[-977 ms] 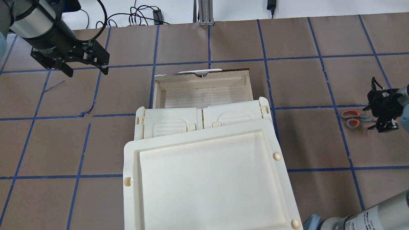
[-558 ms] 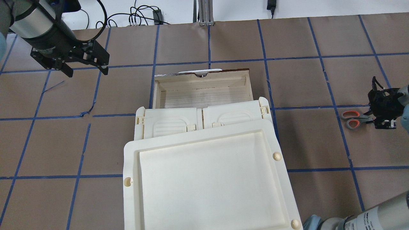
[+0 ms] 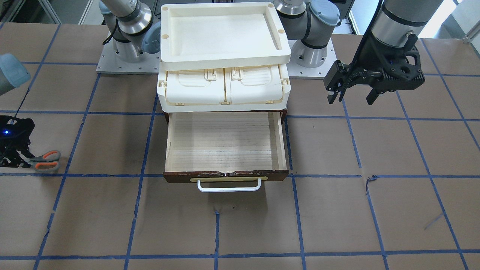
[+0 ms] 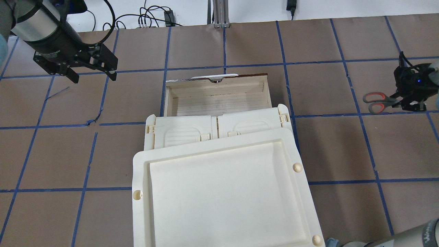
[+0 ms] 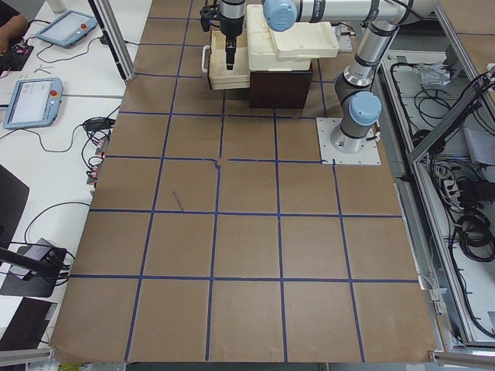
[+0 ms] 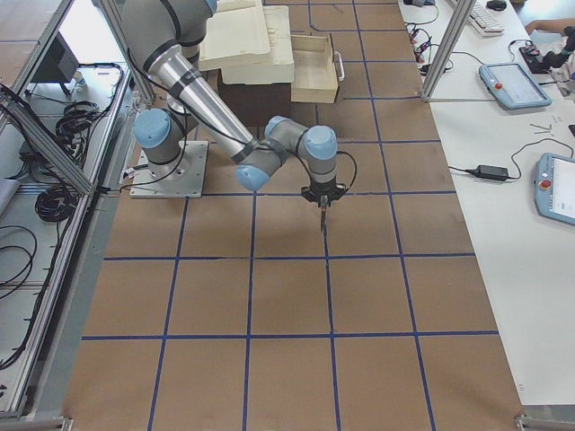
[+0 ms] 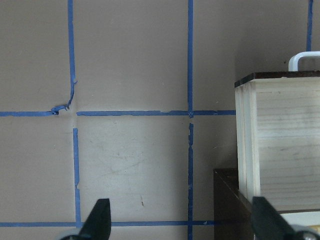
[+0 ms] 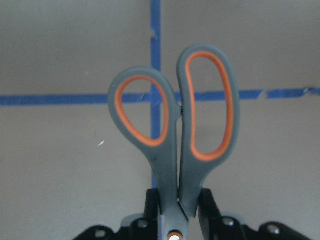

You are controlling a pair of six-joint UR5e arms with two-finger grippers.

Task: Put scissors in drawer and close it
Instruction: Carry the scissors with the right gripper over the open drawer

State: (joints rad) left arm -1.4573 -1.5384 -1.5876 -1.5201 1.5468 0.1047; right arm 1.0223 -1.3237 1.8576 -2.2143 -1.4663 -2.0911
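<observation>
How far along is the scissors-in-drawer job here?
Done: the drawer stands pulled open and empty. In hand: the right gripper is shut on the scissors near the pivot, well off to the drawer's side and apparently off the table. Left: carry them over, drop them in, push the drawer shut. The open left gripper hovers beside it.

Overhead from behind, front view opposite, both sharing the drawer (image 4: pixel 216 101), end views distant, right wrist tight on scissors (image 8: pixel 172 165), left seemingly drawer-side.
</observation>
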